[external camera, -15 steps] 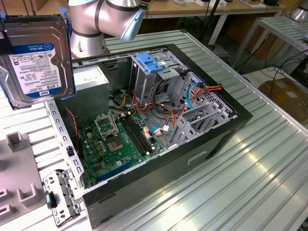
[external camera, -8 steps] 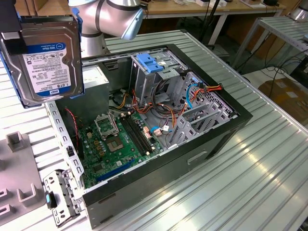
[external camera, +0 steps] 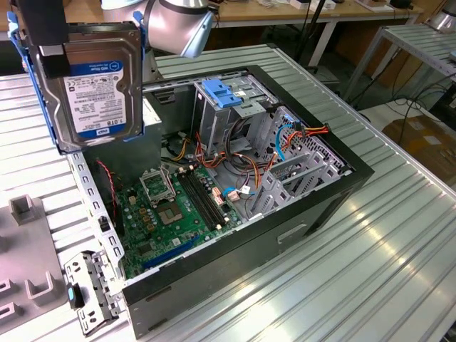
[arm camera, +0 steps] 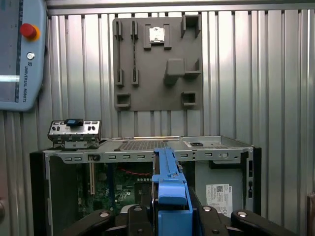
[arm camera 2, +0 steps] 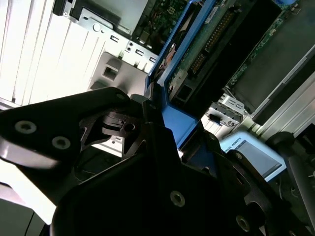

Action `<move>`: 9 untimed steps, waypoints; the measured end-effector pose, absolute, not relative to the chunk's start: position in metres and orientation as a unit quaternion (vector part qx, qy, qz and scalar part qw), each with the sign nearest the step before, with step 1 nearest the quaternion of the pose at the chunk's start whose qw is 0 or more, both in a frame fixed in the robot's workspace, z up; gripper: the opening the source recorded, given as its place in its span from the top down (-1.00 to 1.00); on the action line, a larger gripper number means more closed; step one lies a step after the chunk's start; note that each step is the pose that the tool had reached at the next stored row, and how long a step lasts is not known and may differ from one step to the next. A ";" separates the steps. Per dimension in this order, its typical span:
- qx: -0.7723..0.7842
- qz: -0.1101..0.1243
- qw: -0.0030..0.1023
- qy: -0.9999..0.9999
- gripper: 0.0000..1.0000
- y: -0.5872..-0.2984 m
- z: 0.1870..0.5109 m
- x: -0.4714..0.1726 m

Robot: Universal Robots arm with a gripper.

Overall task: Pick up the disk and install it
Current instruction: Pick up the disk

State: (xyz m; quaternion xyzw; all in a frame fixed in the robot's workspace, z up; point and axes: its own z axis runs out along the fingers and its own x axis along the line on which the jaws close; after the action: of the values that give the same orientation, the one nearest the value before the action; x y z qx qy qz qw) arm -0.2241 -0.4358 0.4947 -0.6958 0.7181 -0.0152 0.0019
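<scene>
The pincer [arm camera: 170, 216] is clamped on the disk [external camera: 96, 85], one finger against each broad face near one end. This probably gives a firm, flat hold and leaves the far end free to enter a bay. The disk hangs on edge from the pincer, clear of the counter [external camera: 399, 263]. The open computer case [external camera: 335, 153] sits below the pincer. Its grey drive cage [external camera: 235, 117], judged to be the disk's destination, stands lower and off to one side, well apart.

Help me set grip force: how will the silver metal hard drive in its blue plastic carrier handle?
Metal-cased, the silver hard drive is probably rigid and heavy for its size. The gripper clamps its broad metal faces, not its blue plastic carrier, which likely flexes and may slip.
</scene>
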 end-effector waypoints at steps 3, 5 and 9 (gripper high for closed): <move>-0.695 -0.015 0.002 0.719 0.25 -0.436 0.495 -0.214; -0.694 -0.015 0.002 0.720 0.25 -0.436 0.495 -0.209; -0.693 -0.015 0.002 0.721 0.25 -0.437 0.495 -0.199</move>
State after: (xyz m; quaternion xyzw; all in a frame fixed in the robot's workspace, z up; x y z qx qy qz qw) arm -0.1986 -0.4366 0.4945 -0.6931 0.7206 -0.0152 0.0018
